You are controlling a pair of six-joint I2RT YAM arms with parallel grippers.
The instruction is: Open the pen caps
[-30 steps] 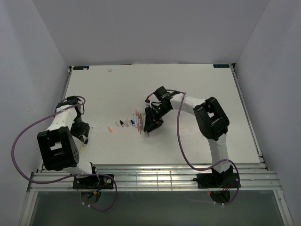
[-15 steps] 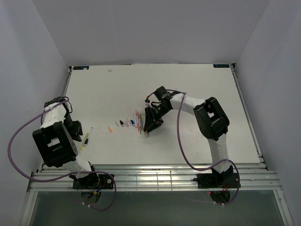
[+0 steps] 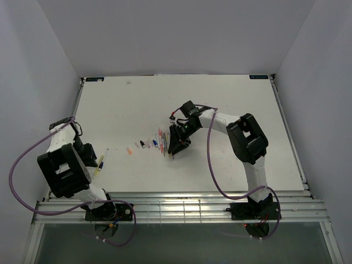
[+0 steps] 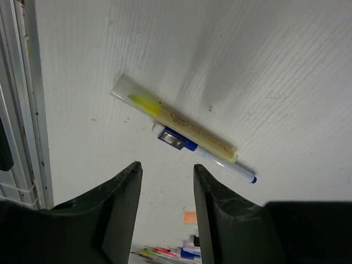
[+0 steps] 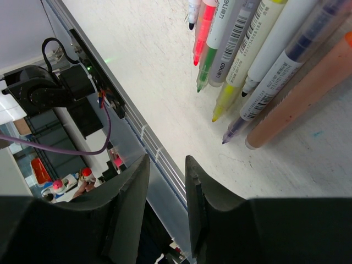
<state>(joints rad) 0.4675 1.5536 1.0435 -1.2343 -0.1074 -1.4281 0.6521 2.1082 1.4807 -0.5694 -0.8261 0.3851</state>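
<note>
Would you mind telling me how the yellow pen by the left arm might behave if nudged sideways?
The yellow pen looks round and smooth, so it would probably roll. The blue pen lies against it and would likely shift too. Its slim plastic body suggests it is stiff and light.

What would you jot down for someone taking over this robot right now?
Left gripper: open, empty, above a yellow pen and a blue-white pen lying together on the table.
Right gripper: open, empty, beside the row of pens.
Done: pens in that row show bare tips; loose pen caps lie in a line left of them in the top view.
Left to do: the yellow pen looks capped; the blue-white one is unclear.
</note>
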